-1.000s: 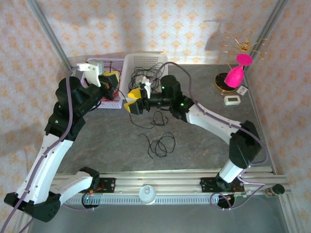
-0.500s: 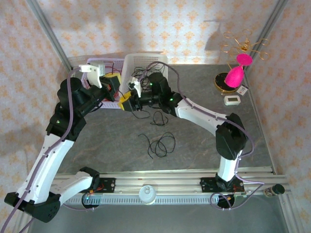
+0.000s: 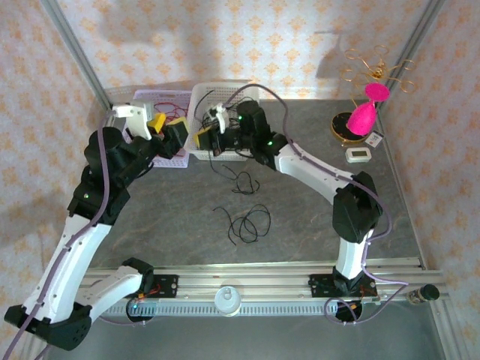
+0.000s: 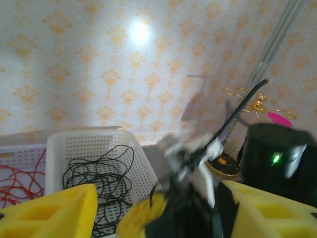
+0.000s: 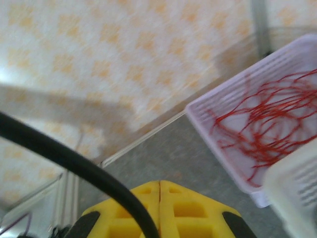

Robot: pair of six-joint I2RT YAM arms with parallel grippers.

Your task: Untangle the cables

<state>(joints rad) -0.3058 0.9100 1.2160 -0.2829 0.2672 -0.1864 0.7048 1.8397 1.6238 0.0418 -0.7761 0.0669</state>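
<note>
Grey marbled tabletop [image 3: 315, 225], orange-patterned walls [image 3: 247, 37], black cables [image 3: 244, 221] mid-table; left tool [image 4: 157, 210] wide, right tool [image 5: 159, 198] pressed together.

Grey table [image 3: 300, 232]; black cables [image 3: 246, 223], white basket [image 3: 225, 85], lilac basket [image 3: 174, 159]

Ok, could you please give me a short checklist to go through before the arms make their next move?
1. Left end effector open: ok.
2. Right end effector shut: ok; gripping anything: cannot tell.
3. Thin red cable inside the lilac plastic basket: ok.
4. Thin black cable coiled inside the white plastic basket: ok.
5. Grey table free of stray cable: not ok, loose black loops lie there.
</note>
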